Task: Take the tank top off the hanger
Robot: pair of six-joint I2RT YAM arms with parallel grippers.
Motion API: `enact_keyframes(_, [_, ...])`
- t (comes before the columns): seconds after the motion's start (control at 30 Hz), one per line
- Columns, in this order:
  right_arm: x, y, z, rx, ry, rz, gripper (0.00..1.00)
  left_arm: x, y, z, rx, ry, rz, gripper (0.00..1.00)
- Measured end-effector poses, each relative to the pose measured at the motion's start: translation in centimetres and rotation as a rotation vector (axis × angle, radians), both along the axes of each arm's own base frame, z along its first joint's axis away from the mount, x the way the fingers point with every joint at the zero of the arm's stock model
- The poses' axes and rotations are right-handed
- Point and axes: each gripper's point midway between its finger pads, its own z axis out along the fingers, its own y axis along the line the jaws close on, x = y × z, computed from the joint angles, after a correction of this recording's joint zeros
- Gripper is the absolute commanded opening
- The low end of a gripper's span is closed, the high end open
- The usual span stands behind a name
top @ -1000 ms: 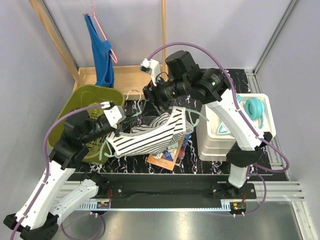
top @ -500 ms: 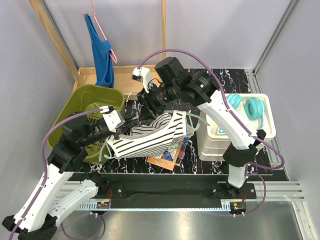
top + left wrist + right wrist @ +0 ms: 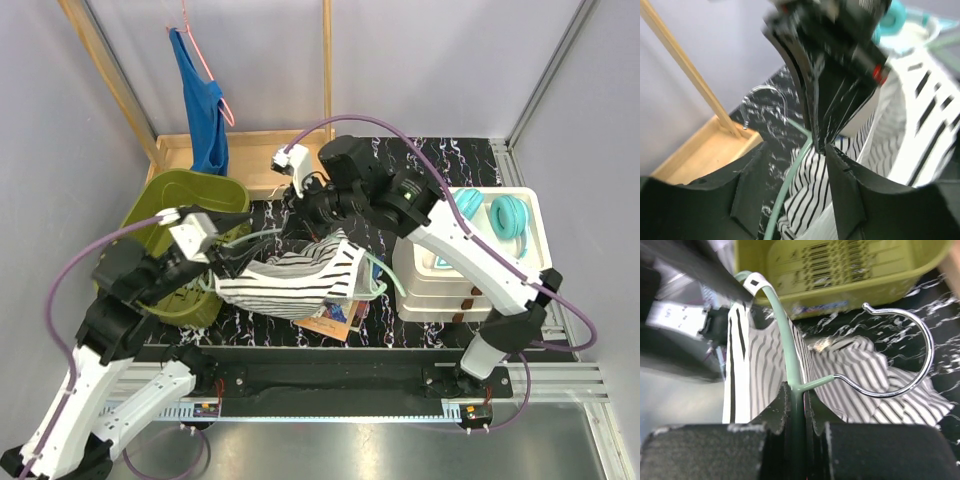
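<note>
The black-and-white striped tank top (image 3: 300,280) hangs above the dark table, still round the pale green hanger (image 3: 376,277). My right gripper (image 3: 318,222) is above it, shut on the hanger (image 3: 790,355) where its neck meets the bar; the steel hook (image 3: 920,355) curves off to the right. My left gripper (image 3: 235,262) is at the tank top's left end with its jaws open. In the left wrist view the green hanger bar (image 3: 785,190) and striped cloth (image 3: 815,190) pass between the fingers (image 3: 845,195), unclamped. The right arm's gripper body (image 3: 835,75) fills the view just beyond.
An olive basket (image 3: 180,230) stands left, close behind my left arm. A blue garment (image 3: 205,100) hangs on a pink hanger at the back left above a wooden base (image 3: 255,150). A white bin (image 3: 430,285) with teal headphones (image 3: 510,215) is right. A book (image 3: 335,315) lies under the tank top.
My left gripper has let go of the green hanger and opened. My right gripper has closed on the hanger's neck, and the tank top still hangs above the table.
</note>
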Motion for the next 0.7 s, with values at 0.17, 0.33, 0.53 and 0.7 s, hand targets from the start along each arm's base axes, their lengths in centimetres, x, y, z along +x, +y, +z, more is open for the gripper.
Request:
enact_keyframes(0.17, [1.5, -0.6, 0.5, 0.082, -0.105, -0.096, 0.0, -1.9, 2.5, 4.7, -0.188, -0.048, 0.088, 0.72])
enact_keyframes(0.33, [2.2, -2.3, 3.4, 0.245, -0.274, -0.171, 0.0, -2.6, 6.2, 8.4, -0.406, -0.012, 0.251, 0.71])
enact_keyframes(0.53, [1.6, -5.1, 8.1, 0.443, -0.468, -0.219, 0.0, -0.5, 8.2, 7.1, -0.493, 0.157, 0.427, 0.5])
enact_keyframes(0.7, [1.6, -6.4, 11.3, 0.526, -0.559, -0.254, 0.0, 2.3, 7.0, 5.9, -0.458, 0.277, 0.488, 0.51])
